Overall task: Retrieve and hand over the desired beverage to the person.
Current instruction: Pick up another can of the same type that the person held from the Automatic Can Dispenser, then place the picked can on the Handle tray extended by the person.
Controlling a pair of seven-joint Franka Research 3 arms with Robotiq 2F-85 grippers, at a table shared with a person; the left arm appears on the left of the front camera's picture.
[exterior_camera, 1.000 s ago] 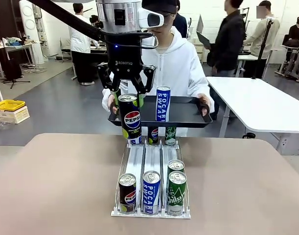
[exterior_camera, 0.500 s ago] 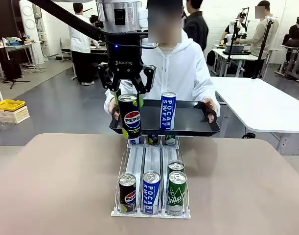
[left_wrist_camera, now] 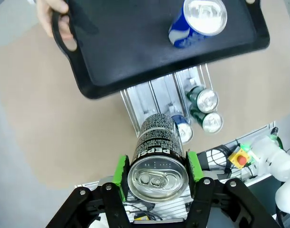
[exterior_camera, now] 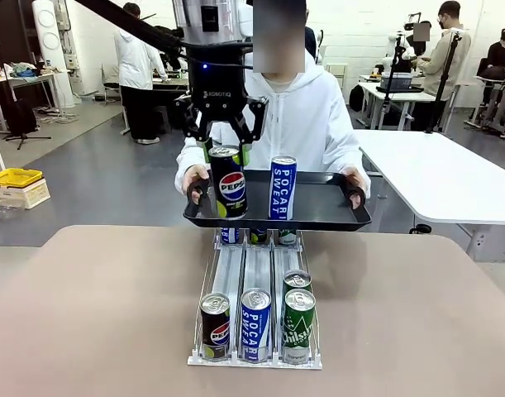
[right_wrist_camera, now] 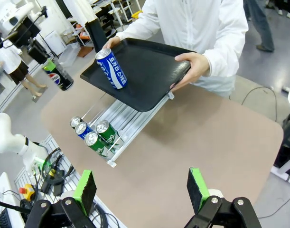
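overhead, left gripper point(exterior_camera: 228, 147) gripping pepsi can point(exterior_camera: 228, 182)

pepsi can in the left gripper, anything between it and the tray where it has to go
Nothing visible. The left gripper holds the Pepsi can at the near left of the black tray, whose floor there is bare. The Pocari Sweat can stands apart to its right.

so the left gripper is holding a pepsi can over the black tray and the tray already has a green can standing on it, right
Not quite. The left gripper does hold the Pepsi can at the black tray, but the can already standing on the tray is blue, not green. The front view shows it; the green cans sit in the rack on the table.
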